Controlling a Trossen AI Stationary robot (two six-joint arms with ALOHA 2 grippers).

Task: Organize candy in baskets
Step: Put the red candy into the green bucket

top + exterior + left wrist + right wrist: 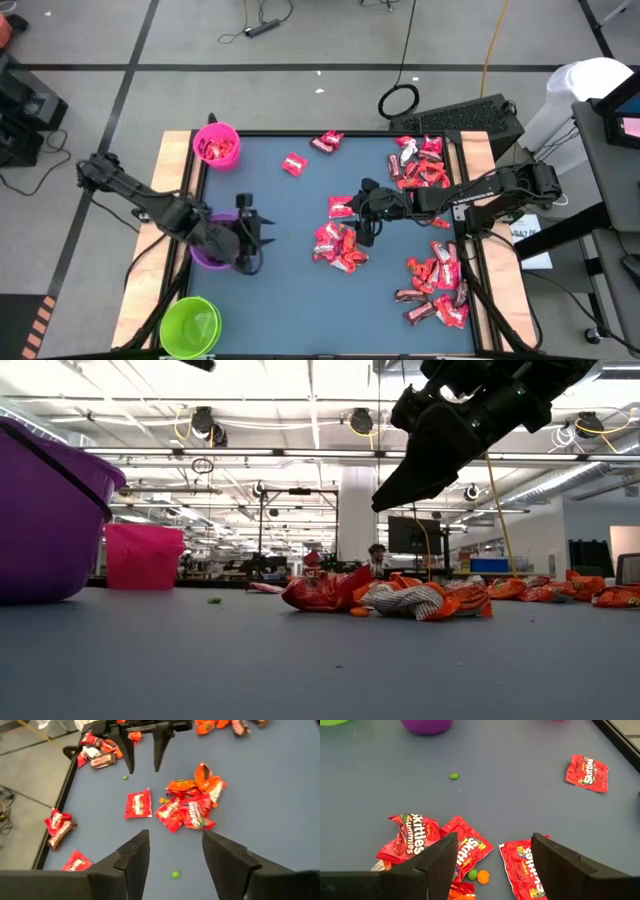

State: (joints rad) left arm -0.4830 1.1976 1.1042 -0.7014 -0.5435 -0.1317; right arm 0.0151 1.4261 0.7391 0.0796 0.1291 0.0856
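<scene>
Hovering mid-frame over piled candy (338,246), the right end effector (366,222) is spread apart, empty; closing could catch two overlapping packets. Left end effector (252,240) apart beside the purple basket (205,255).

Grey tiled floor (300,40), cables, bright ceiling lights (300,380)

Even bright overhead light from ceiling fixtures (205,422); soft faint shadows on table (290,300); wrappers glint; purple tub (50,520) close, slightly soft; slight motion blur.
</scene>
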